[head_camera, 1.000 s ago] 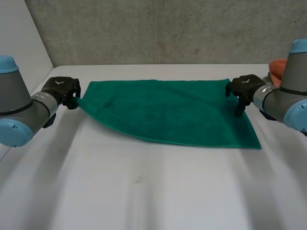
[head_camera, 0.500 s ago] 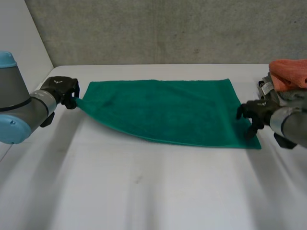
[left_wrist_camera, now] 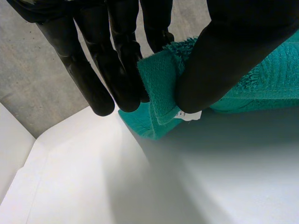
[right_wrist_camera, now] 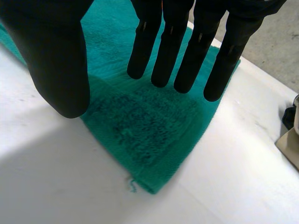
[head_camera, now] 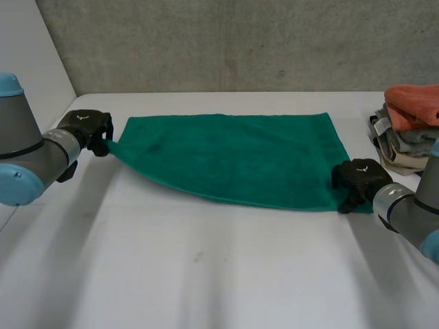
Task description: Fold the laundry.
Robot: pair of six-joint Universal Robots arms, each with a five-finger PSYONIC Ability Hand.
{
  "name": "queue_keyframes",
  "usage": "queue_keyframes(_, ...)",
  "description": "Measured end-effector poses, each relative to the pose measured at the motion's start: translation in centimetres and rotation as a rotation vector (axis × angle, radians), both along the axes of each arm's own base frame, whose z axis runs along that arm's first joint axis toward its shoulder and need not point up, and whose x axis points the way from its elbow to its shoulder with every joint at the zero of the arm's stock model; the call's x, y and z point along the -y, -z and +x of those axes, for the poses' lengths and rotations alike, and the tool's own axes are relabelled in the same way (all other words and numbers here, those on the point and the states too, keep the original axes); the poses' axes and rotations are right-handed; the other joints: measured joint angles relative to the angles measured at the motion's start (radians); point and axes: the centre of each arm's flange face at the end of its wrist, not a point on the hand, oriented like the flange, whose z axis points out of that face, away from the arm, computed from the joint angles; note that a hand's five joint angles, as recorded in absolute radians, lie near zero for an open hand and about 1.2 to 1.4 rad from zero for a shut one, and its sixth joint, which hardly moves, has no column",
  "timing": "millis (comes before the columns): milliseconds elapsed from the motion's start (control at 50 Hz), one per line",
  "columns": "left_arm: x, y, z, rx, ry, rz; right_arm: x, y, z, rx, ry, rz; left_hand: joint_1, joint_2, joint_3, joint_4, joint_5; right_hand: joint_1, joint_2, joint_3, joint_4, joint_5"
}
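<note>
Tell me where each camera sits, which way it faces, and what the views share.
Head view: between and behind the arms, looking down at the white table; both arms show, the left hand at the green towel's near left corner, the right hand at its near right corner.
Left wrist view: on the left wrist, looking along the palm; its fingers and thumb pinch the towel corner.
Right wrist view: on the right wrist, looking down at the towel corner under its straight fingers.
Shared: the towel in all three; the folded stack in the head and right wrist views.

The right robot hand (head_camera: 357,181) left the green terry towel's (head_camera: 233,154) far right corner. It is now over the near one.
</note>
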Motion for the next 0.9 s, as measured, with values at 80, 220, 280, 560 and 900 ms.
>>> queue_keyframes(80, -0.1, 0.0, 0.0, 0.0, 0.001, 0.001, 0.5, 0.3, 0.0, -0.007, -0.001, -0.031, 0.0, 0.0, 0.0, 0.0, 0.0, 0.074, 0.076, 0.072, 0.073, 0.069)
queue_keyframes(220, -0.3, -0.1, 0.0, 0.003, 0.001, 0.005, 1.2, 0.0, 0.2, -0.008, -0.002, -0.089, 0.0, 0.0, 0.0, 0.0, 0.0, 0.395, 0.419, 0.409, 0.408, 0.405)
queue_keyframes(280, -0.5, -0.1, 0.0, 0.006, 0.001, 0.012, 1.3, -0.5, 0.3, -0.008, -0.006, -0.106, 0.0, 0.0, 0.0, 0.0, 0.0, 0.395, 0.442, 0.441, 0.451, 0.428)
queue_keyframes(560, -7.7, 0.6, 2.0, 0.325, 0.12, 0.301, -5.4, -5.3, -2.3, -0.364, -0.125, 0.072, 0.0, 0.0, 0.0, 0.0, 0.0, 0.395, 0.442, 0.441, 0.453, 0.439)
queue_keyframes(900, -7.2, 0.8, 2.6, 0.44, 0.16, 0.258, -1.8, -6.1, -1.4, -0.397, -0.074, -0.031, 0.0, 0.0, 0.0, 0.0, 0.0, 0.395, 0.442, 0.444, 0.454, 0.442)
